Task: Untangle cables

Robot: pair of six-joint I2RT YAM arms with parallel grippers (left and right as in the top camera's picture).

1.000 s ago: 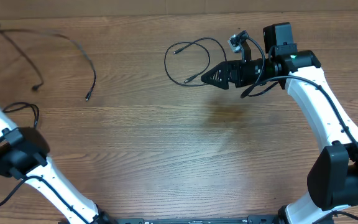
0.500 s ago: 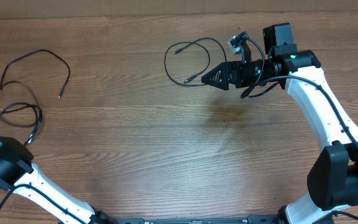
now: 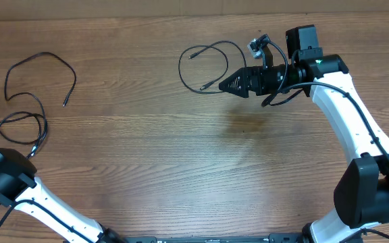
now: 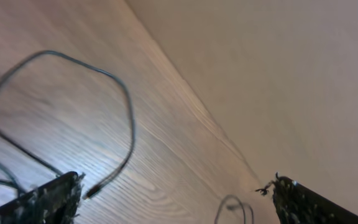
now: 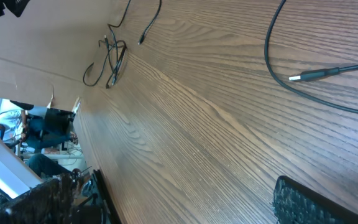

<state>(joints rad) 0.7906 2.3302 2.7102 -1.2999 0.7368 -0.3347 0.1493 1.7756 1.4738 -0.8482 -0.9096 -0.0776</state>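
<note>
Across wood-grain table (tan wall behind), cables sprawl.

Three cables lay on the table. The first cable formed an arc at the far left side. The second cable lay looped just in front of it, near the left arm. The third cable lay at the far centre, well apart from both, with the right gripper just beside its right end.
</note>
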